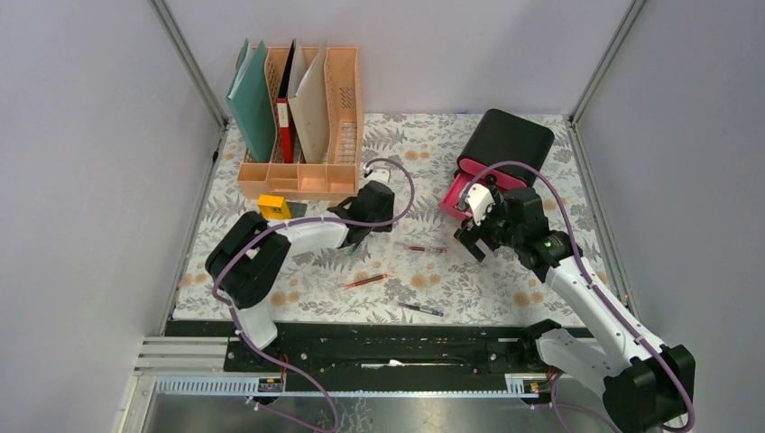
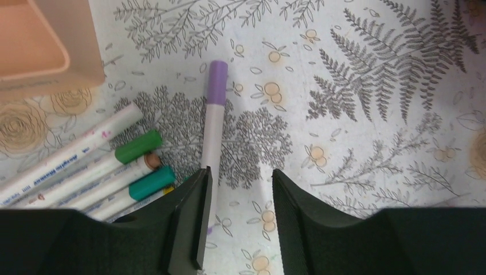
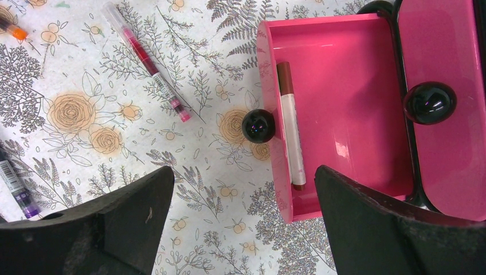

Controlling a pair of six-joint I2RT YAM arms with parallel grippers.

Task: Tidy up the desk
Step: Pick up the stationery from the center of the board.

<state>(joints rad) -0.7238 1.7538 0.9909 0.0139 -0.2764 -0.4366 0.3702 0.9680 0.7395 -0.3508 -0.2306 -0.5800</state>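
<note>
1. The desk (image 1: 505, 280) is filling the middle of the top view, its fern-and-flower cloth running from the arm bases at the bottom up to the grey back wall
2. Your left gripper (image 2: 239, 172) is hanging low over the cloth at centre left of the top view, jaws partly spread and pinching nothing
3. In the left wrist view, a purple-capped marker (image 2: 215, 114) is lying almost upright in the frame, its lower end slipping beside the inner face of the finger on the frame's left
4. At lower left of that view, a bunch of markers (image 2: 103, 172) is lying side by side with green, teal and brown ends showing; one barrel is carrying small purple print, too blurred to read
5. A corner of the peach rack (image 2: 34, 51) is sitting at upper left of that view
6. Your right gripper (image 3: 243, 172) is hovering at centre right of the top view, jaws spread wide around nothing
7. In the right wrist view, the pink drawer (image 3: 344, 103) is standing open at upper right, with a brown-capped marker (image 3: 290, 126) lying inside along its front wall, just beside the black knob (image 3: 258, 126)
8. A red pen (image 3: 150, 63) is lying diagonally at upper left of that view, well apart from the drawer; its label is unreadable
9. A purple pen (image 3: 14, 186) is showing at the left edge, its black print too small to read
</note>
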